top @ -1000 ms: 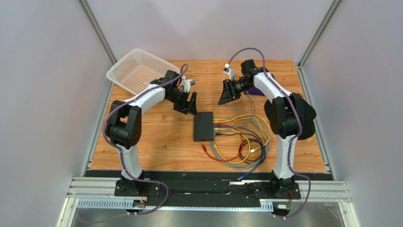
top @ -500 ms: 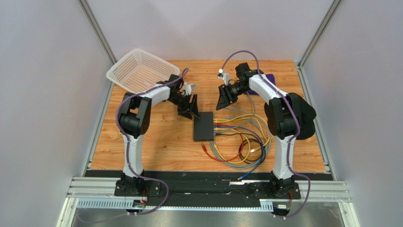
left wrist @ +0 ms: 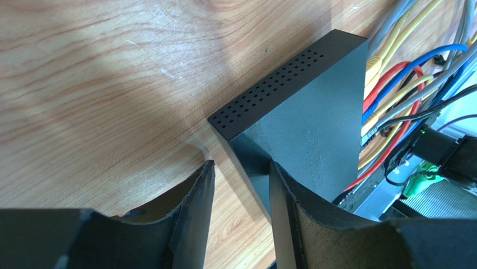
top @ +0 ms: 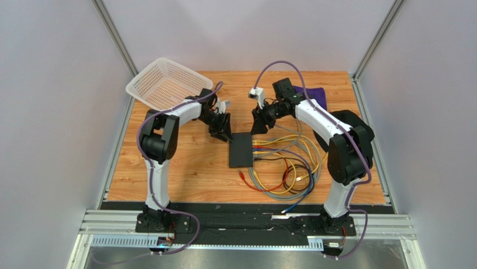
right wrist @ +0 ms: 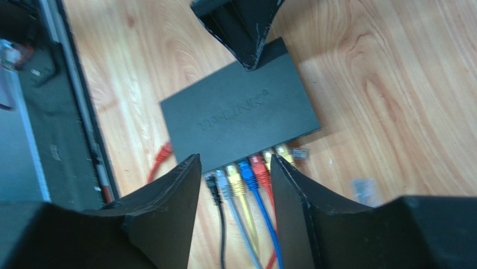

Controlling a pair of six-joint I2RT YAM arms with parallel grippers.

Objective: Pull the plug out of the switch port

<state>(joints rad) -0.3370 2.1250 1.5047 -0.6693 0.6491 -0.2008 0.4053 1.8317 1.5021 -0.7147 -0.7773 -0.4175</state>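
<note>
Near the table's (top: pixel 185 162) front edge the cables (top: pixel 280 179) lie coiled, a row of plugs (right wrist: pixel 246 174) seated in the switch (top: pixel 241 150) mid-table. My left gripper (left wrist: pixel 238 165) has dropped to its far corner, fingers narrowed to about half, gripping nothing (bracing, I guess). My right gripper (right wrist: pixel 234 158) has swung in over the plugs, half open, empty. Wood-grain top; basket (top: pixel 162 84) and cloth (top: pixel 313 92) behind; grey walls (top: pixel 241 33).

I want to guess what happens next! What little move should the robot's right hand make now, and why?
Probably lower the right gripper onto one plug, perhaps the blue plug. Its jaws hang open above the plugged row, holding nothing, while the left gripper straddles a far corner of the switch, placed to steady it.
</note>
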